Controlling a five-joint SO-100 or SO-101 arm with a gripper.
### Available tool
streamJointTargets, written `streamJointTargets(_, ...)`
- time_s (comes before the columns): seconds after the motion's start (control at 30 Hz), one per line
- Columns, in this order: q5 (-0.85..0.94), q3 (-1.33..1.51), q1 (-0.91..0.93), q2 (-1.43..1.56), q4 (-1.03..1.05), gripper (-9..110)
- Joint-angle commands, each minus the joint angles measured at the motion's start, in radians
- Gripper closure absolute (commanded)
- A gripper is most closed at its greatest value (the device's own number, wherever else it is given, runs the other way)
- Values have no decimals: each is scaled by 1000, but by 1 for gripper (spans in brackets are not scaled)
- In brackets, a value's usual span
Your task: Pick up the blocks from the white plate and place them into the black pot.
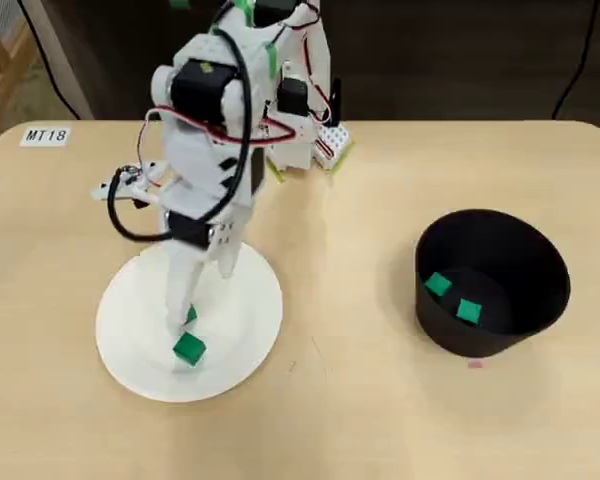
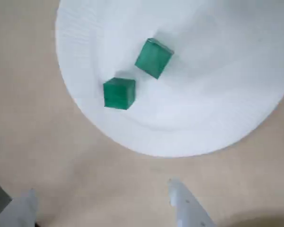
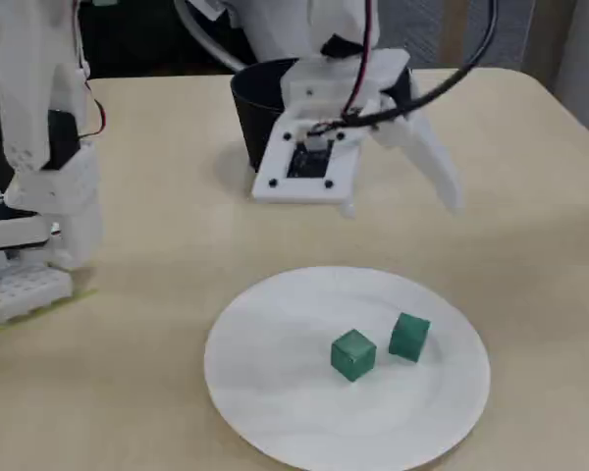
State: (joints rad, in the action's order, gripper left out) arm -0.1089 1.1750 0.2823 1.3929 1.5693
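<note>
Two green blocks point(image 3: 353, 353) point(image 3: 409, 336) lie side by side on the white plate point(image 3: 275, 363). The wrist view shows them point(image 2: 119, 93) point(image 2: 154, 57) near the plate's point(image 2: 217, 94) edge. My gripper point(image 3: 400, 204) hangs open and empty above the plate, and its fingertips point(image 2: 184, 203) sit over bare table in the wrist view. From overhead the gripper point(image 1: 200, 295) covers part of one block point(image 1: 191, 316); the other block point(image 1: 188, 348) shows fully on the plate point(image 1: 250, 310). The black pot point(image 1: 500, 330) stands to the right and holds two more blocks point(image 1: 437, 285) point(image 1: 468, 311).
The arm's base point(image 1: 300, 140) stands at the table's far edge in the overhead view, with a label reading MT18 point(image 1: 46, 135) at the far left corner. In the fixed view the base point(image 3: 39, 147) is at the left and the pot point(image 3: 250, 108) sits behind the gripper.
</note>
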Motion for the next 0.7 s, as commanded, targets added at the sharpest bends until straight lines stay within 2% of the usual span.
streamJointTargets(0.0,-29,-48,14,-14,9,62)
streamJointTargets(0.43,-161,-48,25,-133,32,60)
streamJointTargets(0.67,-160,-72,41,-186,28,58)
